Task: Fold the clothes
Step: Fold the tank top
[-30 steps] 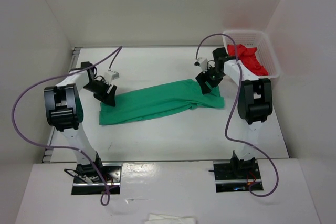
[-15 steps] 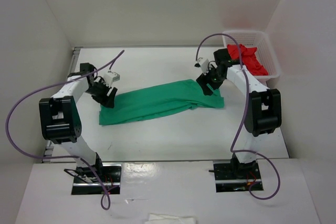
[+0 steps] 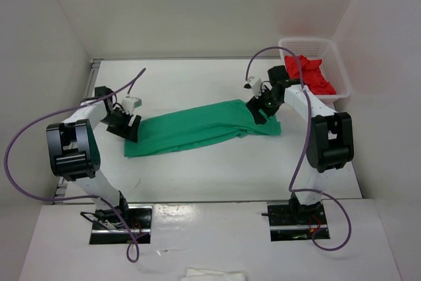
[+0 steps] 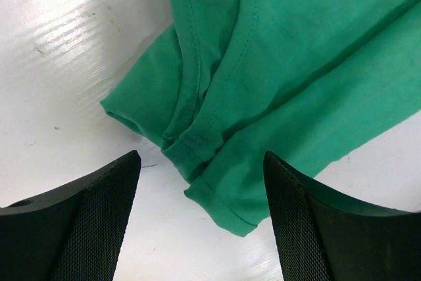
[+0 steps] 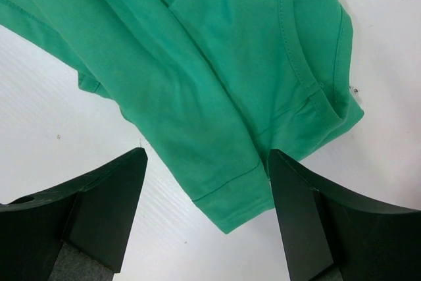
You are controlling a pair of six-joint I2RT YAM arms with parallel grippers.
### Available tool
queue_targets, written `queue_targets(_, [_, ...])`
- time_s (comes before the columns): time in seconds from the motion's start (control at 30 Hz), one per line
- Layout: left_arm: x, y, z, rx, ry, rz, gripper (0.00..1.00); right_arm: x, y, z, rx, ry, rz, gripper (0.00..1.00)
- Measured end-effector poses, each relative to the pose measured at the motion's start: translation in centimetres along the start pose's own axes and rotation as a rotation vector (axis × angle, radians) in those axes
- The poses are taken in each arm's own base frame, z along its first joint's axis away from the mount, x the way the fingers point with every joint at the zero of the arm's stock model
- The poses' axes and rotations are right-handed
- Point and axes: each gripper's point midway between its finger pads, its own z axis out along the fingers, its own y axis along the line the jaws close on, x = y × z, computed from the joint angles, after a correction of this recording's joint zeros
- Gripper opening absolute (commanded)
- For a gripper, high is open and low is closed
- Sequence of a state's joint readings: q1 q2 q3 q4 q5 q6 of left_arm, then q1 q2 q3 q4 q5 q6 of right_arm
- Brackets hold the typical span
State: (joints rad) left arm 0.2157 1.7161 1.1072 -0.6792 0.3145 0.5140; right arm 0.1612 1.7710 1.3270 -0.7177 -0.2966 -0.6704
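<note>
White tabletop carries the green T-shirt, folded into a long band slanting across its middle. My left pincer gapes above its left end (hems bunched there). My right pincer gapes above the right end, gripping nothing.

left wrist: T-shirt runs off top and right edges, left end effector has 2 fingers chopped by the bottom edge | right wrist: T-shirt spills past top and left edges | top: right end effector covers part of the T-shirt's right end, white scrap cut by bottom edge
</note>
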Motion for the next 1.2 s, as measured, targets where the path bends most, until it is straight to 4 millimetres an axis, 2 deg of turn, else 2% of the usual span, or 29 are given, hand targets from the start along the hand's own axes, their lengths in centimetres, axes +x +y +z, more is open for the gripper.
queue_targets(0.2, [1.0, 0.1, 1.1, 0.033, 0.024, -0.064, 0.82, -0.6, 0.5, -1.0, -0.003, -0.038, -0.009, 0.82])
queue_targets(0.47, [-0.7, 0.0, 1.7, 0.112, -0.010, -0.097, 0.82, -1.2, 1.1, -1.2, -0.034, -0.069, -0.012, 0.82])
queue_targets(0.77, [-2.6, -1.0, 2.4, 0.216, -0.043, -0.111, 0.82, -1.5, 1.5, -1.2, -0.053, -0.083, -0.012, 0.82])
queue_targets(0.83, [-2.9, -1.5, 2.6, 0.226, -0.042, -0.099, 0.79, -1.5, 1.5, -1.2, -0.057, -0.085, -0.012, 0.82])
queue_targets(0.97, [-3.6, -2.5, 3.3, 0.247, -0.040, -0.069, 0.62, -1.6, 1.6, -1.2, -0.063, -0.090, -0.011, 0.82])
queue_targets(1.07, [-4.0, -3.3, 4.0, 0.268, -0.035, -0.062, 0.40, -1.6, 1.7, -1.2, -0.064, -0.091, -0.007, 0.82])
queue_targets(1.1, [-4.1, -3.6, 4.3, 0.278, -0.033, -0.061, 0.25, -1.6, 1.7, -1.2, -0.064, -0.091, -0.005, 0.82])
queue_targets(1.2, [-4.1, -4.6, 4.8, 0.310, -0.021, -0.067, 0.08, -1.6, 1.7, -1.2, -0.064, -0.091, -0.004, 0.82])
